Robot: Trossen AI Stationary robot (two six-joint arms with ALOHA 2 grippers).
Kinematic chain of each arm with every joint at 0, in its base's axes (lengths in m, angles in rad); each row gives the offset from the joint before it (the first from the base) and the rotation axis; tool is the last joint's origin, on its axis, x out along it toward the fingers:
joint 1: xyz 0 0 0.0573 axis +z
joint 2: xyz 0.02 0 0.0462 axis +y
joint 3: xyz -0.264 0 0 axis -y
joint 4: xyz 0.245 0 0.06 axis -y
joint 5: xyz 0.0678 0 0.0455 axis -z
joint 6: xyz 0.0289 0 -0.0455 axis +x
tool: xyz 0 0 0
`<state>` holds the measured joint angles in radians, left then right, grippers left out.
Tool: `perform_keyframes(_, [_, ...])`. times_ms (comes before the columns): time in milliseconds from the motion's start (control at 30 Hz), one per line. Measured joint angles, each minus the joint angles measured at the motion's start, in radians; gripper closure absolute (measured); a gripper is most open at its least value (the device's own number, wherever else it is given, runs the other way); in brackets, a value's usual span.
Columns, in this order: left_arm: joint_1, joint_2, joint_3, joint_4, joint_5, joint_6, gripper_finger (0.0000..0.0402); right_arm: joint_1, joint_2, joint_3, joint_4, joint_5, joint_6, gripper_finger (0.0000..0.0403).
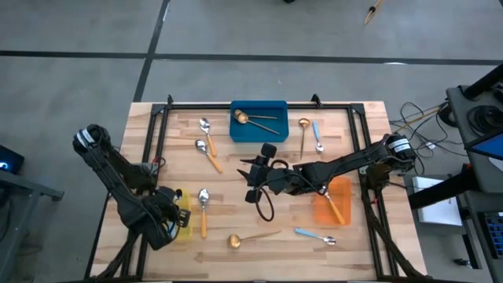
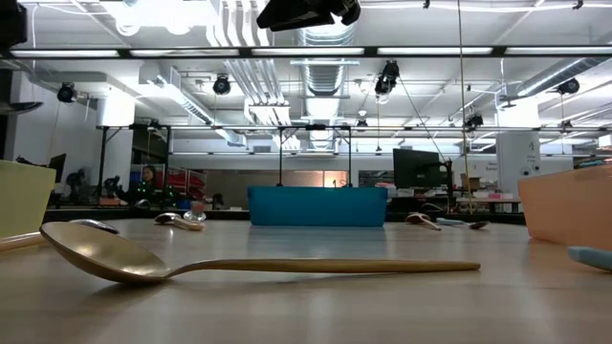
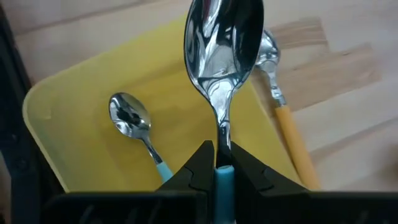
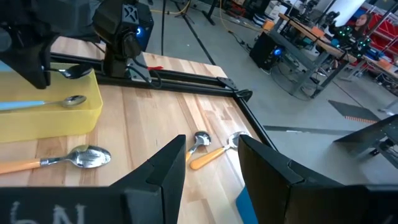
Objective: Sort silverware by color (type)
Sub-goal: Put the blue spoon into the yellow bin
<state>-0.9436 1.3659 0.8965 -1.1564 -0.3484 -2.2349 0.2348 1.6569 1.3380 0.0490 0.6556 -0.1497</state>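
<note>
My left gripper (image 3: 219, 160) hovers over the yellow bin (image 3: 74, 106) at the table's near left, shut on a blue-handled spoon (image 3: 222, 50). Another blue-handled spoon (image 3: 132, 119) lies flat in that bin. My right gripper (image 1: 250, 174) waits open above the table's middle, holding nothing. Orange-handled spoons (image 1: 203, 211) (image 1: 209, 154), gold spoons (image 1: 245, 238) (image 1: 303, 130) and blue-handled spoons (image 1: 317, 235) (image 1: 317, 135) lie flat on the table. The blue bin (image 1: 271, 134) holds two gold spoons (image 1: 250, 119), and the orange bin (image 1: 343, 189) an orange-handled one (image 1: 333, 208). My left gripper pinches the spoon between its two fingers at the top of the blue handle (image 3: 222, 177), where it meets the silver neck. The fingers point steeply down and lie along the spoon. The bowl (image 3: 224, 37) sticks out past the fingertips, lifted clear above the yellow bin.
An orange-handled spoon (image 3: 283, 118) lies on the table right beside the yellow bin. A gold spoon (image 2: 191, 263) lies near the table's front edge. A black frame (image 1: 259, 104) borders the table's far edge and sides. Spoons lie on the wood between the bins.
</note>
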Motion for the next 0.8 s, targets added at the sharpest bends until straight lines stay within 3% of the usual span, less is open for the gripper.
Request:
perform_keyframes(533, [0.000,0.002,-0.131,0.214,-0.007,-0.001,0.0385,0.000,0.000,0.000,-0.016,0.000,0.002,0.0264])
perform_keyframes(800, [0.000,0.002,-0.140,0.225,-0.007,0.000,0.0385,-0.002,0.000,-0.001,-0.015,0.000,0.005,0.0264])
